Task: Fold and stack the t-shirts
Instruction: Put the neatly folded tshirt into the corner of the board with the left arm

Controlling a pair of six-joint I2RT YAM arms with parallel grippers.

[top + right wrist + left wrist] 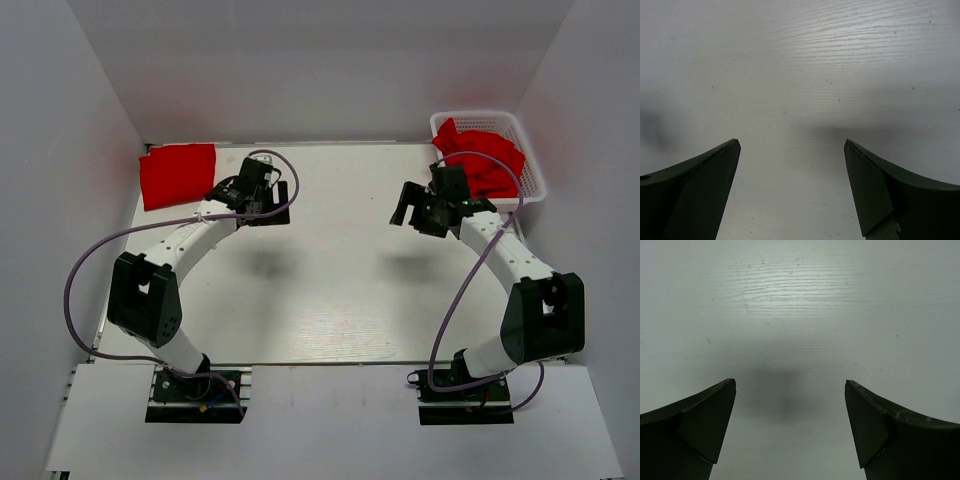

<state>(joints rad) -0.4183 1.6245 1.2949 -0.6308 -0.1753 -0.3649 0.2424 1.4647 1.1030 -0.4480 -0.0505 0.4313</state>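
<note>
The top camera gives you the layout that neither wrist camera does: a folded red t-shirt (178,176) lies flat at the far left corner of the table (330,300), just beside your left gripper (266,202). At the far right corner, a heap of crumpled red t-shirts (482,158) fills the white lattice basket (480,117), some cloth riding above its rim, just behind your right gripper (418,208). The wrist cameras give you what the top view leaves unclear. On each arm the two dark fingers (705,425) stand spread wide, with only pale, grained table surface between them. Both grippers are fully open, grip nothing and touch no cloth. Each hangs above the table, with a soft shadow on the surface beneath it.
</note>
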